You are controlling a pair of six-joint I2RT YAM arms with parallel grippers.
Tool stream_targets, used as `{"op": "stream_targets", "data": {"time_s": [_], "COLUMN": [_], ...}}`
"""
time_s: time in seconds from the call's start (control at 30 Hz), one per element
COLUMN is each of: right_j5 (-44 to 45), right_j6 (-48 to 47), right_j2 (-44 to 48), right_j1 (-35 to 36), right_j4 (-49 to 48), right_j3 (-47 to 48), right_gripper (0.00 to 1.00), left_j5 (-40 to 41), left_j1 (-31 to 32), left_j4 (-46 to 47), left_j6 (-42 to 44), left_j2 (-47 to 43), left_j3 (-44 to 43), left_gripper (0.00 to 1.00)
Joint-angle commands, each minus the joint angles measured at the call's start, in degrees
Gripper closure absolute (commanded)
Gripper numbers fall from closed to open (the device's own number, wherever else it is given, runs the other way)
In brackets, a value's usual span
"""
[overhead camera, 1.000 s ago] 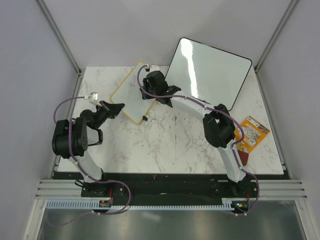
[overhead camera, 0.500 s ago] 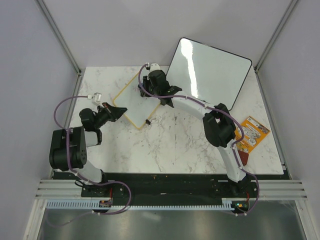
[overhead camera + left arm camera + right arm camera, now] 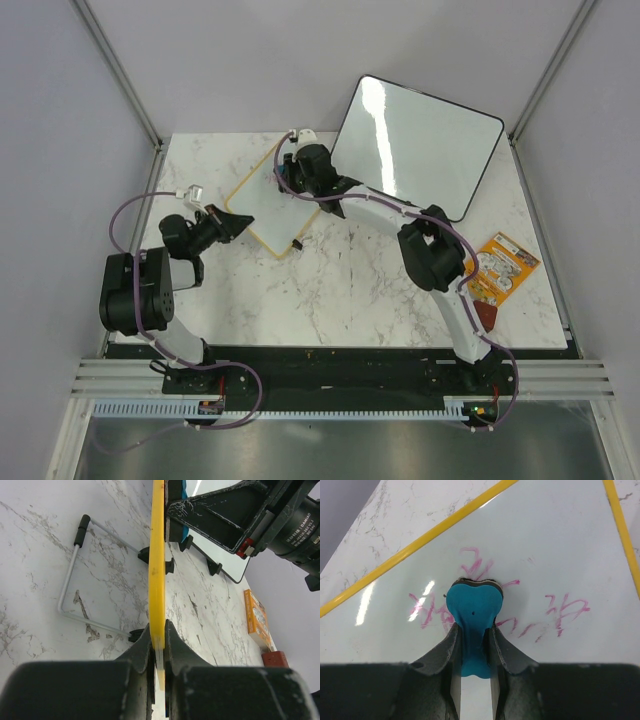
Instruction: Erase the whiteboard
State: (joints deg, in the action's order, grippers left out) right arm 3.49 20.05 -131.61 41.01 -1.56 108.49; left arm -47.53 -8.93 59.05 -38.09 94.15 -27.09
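Observation:
The whiteboard (image 3: 262,203), small with a thin yellow frame, is propped tilted at the table's back left. My left gripper (image 3: 238,224) is shut on its near-left frame edge; the left wrist view shows the yellow frame (image 3: 156,555) pinched edge-on between the jaws of the left gripper (image 3: 158,641). My right gripper (image 3: 301,166) is shut on a blue eraser (image 3: 472,611) and presses it against the whiteboard (image 3: 545,545), over pink handwriting (image 3: 565,610) that spreads to both sides. The eraser's pad is hidden under it.
A larger black-framed blank board (image 3: 415,140) leans at the back right. An orange package (image 3: 503,264) and a red-brown block (image 3: 485,316) lie at the right edge. A wire stand (image 3: 67,587) with black clips lies behind the whiteboard.
My left arm has pulled back and lowered while still holding the frame, and the board has shifted slightly. My right gripper has slid the eraser a little to the far left on the board.

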Motion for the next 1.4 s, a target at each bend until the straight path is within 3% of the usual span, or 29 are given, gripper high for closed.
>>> {"op": "stream_targets", "data": {"time_s": [0.0,0.27,0.47,0.73,0.87,1.17,1.37], "right_j5": [-3.4,1.69,10.83,10.4,5.6,1.88,-3.4], "right_j6": [-2.12,-0.03,3.93,8.59,7.99,-0.62,-0.1], "right_j2": [-0.49,-3.3,-5.06,-7.17,-9.01,-8.75,-9.89], "right_j1": [4.24,5.22,2.59,-4.18,-4.45,6.0,10.31], "right_j4": [-2.92,-1.08,1.39,7.0,8.33,6.93,7.1], "right_j3": [-1.34,1.81,4.54,3.57,4.45,6.38,8.06], "right_gripper": [1.0,1.0,1.0,1.0,1.0,1.0,1.0], "left_j5": [-6.18,-5.65,-5.38,-5.12,-5.12,-4.33,-4.06], "left_j1": [2.69,3.21,3.3,3.48,3.74,4.8,4.89], "left_j4": [-5.08,-6.31,-6.49,-6.57,-6.84,-9.13,-9.39], "left_j6": [5.74,6.62,6.8,7.06,7.15,8.82,9.08], "left_j2": [0.95,0.77,0.6,0.25,0.51,0.07,-0.19], "left_j3": [-0.33,-0.59,-0.51,-0.33,-0.68,-1.38,-1.3], "left_gripper": [0.98,0.98,0.98,0.98,0.98,0.98,0.98]}}
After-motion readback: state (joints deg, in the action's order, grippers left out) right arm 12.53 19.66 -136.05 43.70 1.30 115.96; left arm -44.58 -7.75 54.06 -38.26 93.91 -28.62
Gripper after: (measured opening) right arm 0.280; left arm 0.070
